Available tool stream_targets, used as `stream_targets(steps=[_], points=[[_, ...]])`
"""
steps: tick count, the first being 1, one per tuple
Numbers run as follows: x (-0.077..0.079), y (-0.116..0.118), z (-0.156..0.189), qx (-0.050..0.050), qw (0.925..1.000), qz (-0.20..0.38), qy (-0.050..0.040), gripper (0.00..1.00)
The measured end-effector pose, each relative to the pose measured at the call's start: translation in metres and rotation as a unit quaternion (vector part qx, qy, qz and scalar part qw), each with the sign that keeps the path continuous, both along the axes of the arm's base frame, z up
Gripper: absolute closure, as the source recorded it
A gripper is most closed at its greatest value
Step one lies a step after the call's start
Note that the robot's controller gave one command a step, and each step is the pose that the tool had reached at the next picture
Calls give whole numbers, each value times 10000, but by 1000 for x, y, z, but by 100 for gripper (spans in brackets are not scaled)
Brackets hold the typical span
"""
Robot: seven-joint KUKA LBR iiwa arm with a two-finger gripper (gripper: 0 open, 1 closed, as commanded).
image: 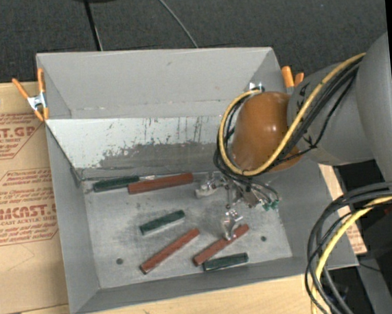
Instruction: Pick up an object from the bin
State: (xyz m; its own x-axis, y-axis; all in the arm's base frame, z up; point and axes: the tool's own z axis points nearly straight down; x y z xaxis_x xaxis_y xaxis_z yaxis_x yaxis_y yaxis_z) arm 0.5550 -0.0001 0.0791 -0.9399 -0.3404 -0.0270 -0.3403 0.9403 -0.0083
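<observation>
Grey bin floor (119, 215) is carrying red-brown and green sticks (162, 222); your claw (231, 224) is hovering at the floor's 5 o'clock, a red-brown stick (218, 247) lying at 7 o'clock from it; open or closed, you cannot tell

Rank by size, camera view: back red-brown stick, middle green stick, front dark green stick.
1. back red-brown stick
2. middle green stick and front dark green stick: look alike, not ranked.

Cardboard sheet (12, 177) left of the bin (153, 74), red print repeated across it, legible in part as "CAST.GP" and "CAST ACRYLIC SHEET", smaller red lines too small to read
</observation>
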Motion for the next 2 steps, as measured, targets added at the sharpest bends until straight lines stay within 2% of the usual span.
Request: stream_targets(steps=[1,2], points=[[-5,101,-3,-19,9978,666,65,100],[-9,101,-6,-19,9977,670,127,0]])
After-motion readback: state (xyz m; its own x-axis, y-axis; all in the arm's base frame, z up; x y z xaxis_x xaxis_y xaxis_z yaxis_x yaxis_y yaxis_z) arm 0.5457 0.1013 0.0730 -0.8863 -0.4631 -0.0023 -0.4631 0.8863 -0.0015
